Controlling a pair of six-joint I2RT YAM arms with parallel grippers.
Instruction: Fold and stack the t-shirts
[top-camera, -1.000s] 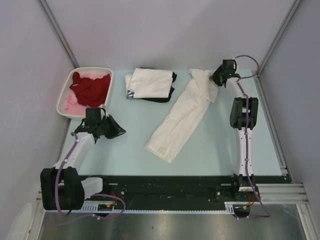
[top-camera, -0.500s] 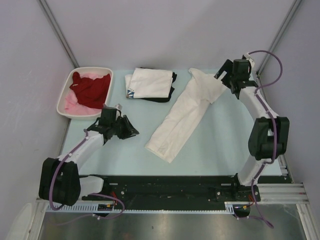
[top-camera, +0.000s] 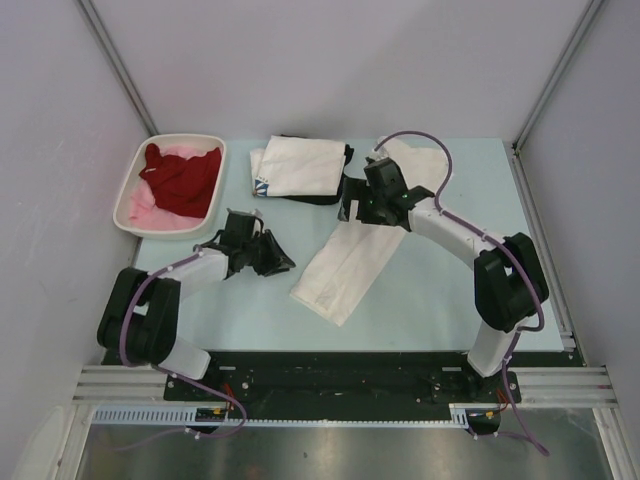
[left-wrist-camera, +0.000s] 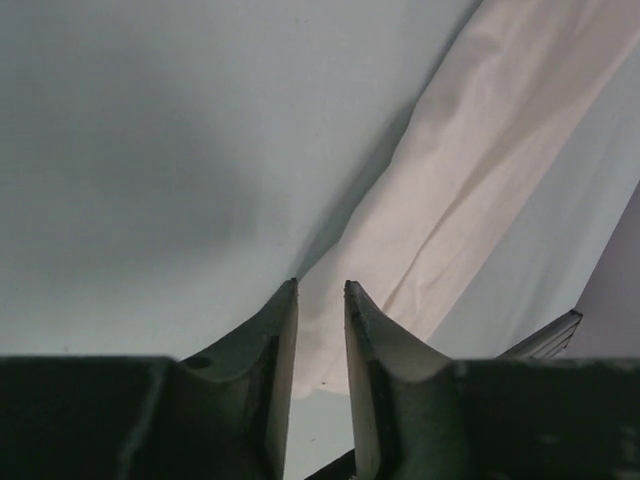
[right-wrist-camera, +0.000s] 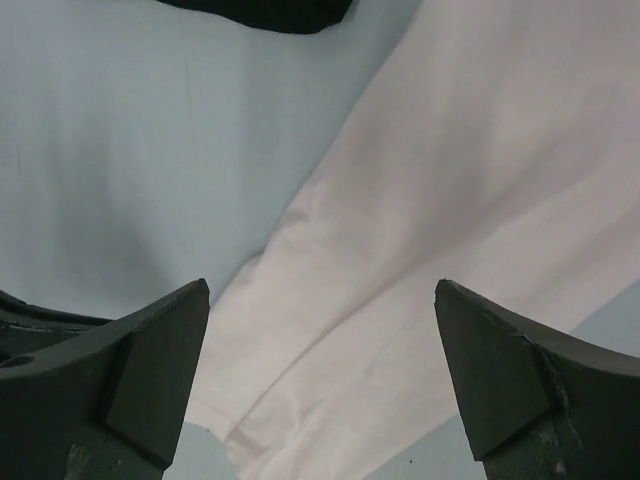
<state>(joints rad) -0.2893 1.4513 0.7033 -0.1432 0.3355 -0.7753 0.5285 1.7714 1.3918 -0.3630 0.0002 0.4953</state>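
A long, half-folded cream-white t-shirt (top-camera: 345, 265) lies diagonally across the middle of the table. My right gripper (top-camera: 352, 213) hovers over its middle at the left edge, wide open and empty. The right wrist view shows the cloth (right-wrist-camera: 430, 200) between and below the spread jaws (right-wrist-camera: 322, 290). My left gripper (top-camera: 278, 262) hovers above the table just left of the shirt's near end, its jaws (left-wrist-camera: 321, 288) a narrow gap apart with nothing between them. The shirt (left-wrist-camera: 450, 200) lies just ahead of it. A folded cream shirt with a blue mark (top-camera: 300, 165) rests on a black shirt (top-camera: 347, 157) at the back.
A white oval basin (top-camera: 128, 190) at the back left holds a dark red shirt (top-camera: 180, 175) on a pink one (top-camera: 140, 210). The black shirt's edge (right-wrist-camera: 270, 10) shows at the top of the right wrist view. Grey walls enclose the pale blue table (top-camera: 440, 270).
My right arm swung from the shirt's far right end to over its middle, gripper open. My left gripper moved right, toward the shirt's near end.
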